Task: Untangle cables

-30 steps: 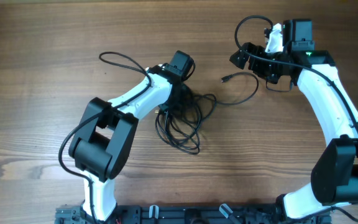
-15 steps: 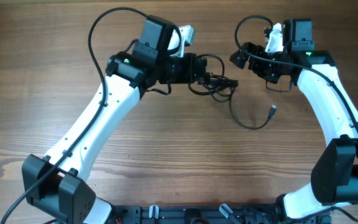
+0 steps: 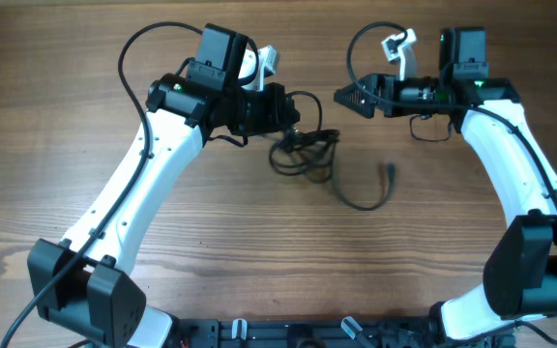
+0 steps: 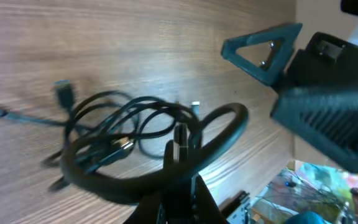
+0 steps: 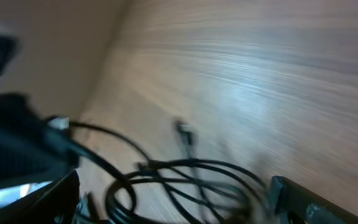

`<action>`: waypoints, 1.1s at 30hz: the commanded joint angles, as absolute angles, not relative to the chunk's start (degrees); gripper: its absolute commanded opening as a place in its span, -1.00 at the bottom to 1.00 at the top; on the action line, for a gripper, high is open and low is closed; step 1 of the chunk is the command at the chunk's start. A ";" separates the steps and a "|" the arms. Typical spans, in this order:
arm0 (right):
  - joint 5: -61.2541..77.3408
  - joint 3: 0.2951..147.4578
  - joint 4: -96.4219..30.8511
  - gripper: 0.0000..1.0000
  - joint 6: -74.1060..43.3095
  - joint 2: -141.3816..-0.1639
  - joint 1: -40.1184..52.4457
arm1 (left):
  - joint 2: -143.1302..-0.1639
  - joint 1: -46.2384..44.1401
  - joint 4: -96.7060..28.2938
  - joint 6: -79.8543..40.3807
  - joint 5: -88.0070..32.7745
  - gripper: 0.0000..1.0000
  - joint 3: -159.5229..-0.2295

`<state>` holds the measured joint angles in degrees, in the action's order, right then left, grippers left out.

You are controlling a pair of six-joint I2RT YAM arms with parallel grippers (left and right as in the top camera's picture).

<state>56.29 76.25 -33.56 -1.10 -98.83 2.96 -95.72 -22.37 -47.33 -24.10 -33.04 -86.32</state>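
The cables (image 3: 305, 147) are a knot of thin black cords hanging under my left gripper (image 3: 291, 118), which is shut on a loop of them. One strand trails right across the table to a small plug (image 3: 391, 173). In the left wrist view the tangled cables (image 4: 114, 140) dangle over the wood, pinched in my left gripper (image 4: 180, 149) at the bottom. My right gripper (image 3: 349, 97) stands open, pointing left, a short way right of the bundle and apart from it. Through the right wrist view the cables (image 5: 188, 180) blur between the open right gripper (image 5: 173, 190) and the table.
The wooden table (image 3: 85, 68) carries nothing else. The arms' own thicker black wires (image 3: 356, 43) arc over the left arm (image 3: 133, 48) and the right arm. My right gripper's finger (image 4: 263, 50) shows in the left wrist view, close to the bundle.
My left arm swung from the table's middle to the back, lifting the bundle, then shifted it slightly left. The right gripper turned to point left, nearer the bundle. The trailing plug slid right and toward the front.
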 commanded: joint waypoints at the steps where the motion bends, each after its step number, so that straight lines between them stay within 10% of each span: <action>1: 62.92 76.49 -32.45 0.99 6.66 -99.44 5.58 | -95.90 -22.37 -46.98 -25.06 -37.08 -0.92 -86.67; 5: 61.30 76.49 -31.03 0.93 6.63 -99.44 7.70 | -95.90 -22.37 -46.83 -27.51 -38.46 -0.92 -86.67; 15: 42.41 76.40 -29.06 -0.31 -4.19 -99.57 10.26 | -95.90 -22.33 -44.75 -27.44 -50.83 -0.92 -86.67; 28: 30.20 76.40 -16.05 -0.76 -38.50 -99.81 10.22 | -95.90 -22.39 -44.60 -27.46 -63.22 -0.92 -86.70; 31: 34.76 76.40 -14.31 -0.76 -38.72 -99.92 10.22 | -95.90 -22.39 -44.64 -27.18 -61.80 -0.49 -86.67; 33: 40.71 76.42 -10.44 -0.82 -35.16 -99.92 10.22 | -95.90 -22.59 -46.04 -27.27 -46.74 0.14 -86.59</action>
<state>34.52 76.20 -13.45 -36.36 -99.33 10.31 -95.79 -22.44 -44.75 -27.33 -58.24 -86.32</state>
